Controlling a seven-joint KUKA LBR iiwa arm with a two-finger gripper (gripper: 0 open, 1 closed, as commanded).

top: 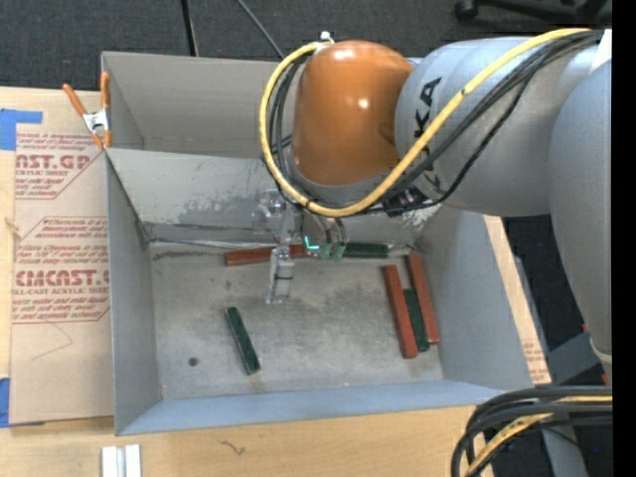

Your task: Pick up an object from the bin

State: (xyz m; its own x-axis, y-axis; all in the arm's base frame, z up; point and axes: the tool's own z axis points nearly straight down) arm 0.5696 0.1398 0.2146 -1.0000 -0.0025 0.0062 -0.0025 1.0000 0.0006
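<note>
End effector point(281, 284) is low inside the grey metal bin point(129, 266); whether it is wide or narrow cannot be told. A red-brown flat plastic stick point(246, 257) lies just beside it, toward the view's left. A dark green stick point(241, 340) lies below-left of it, and a bundle of red and green sticks point(405, 314) lies well apart on the right.

Even overhead light fills the grey bin point(129, 286), leaving its bottom pale and its far wall bright along the back edge. A hard white highlight sits on top of the orange cover point(348, 117), and the pale arm point(537, 127) beside it glares towards the bin's right edge. Under the cover, a soft shadow darkens the foot of the back wall. A dark green stick point(241, 340) near the front left corner casts only a thin shadow. Beyond the far rim, the room floor point(129, 8) lies dark.
</note>
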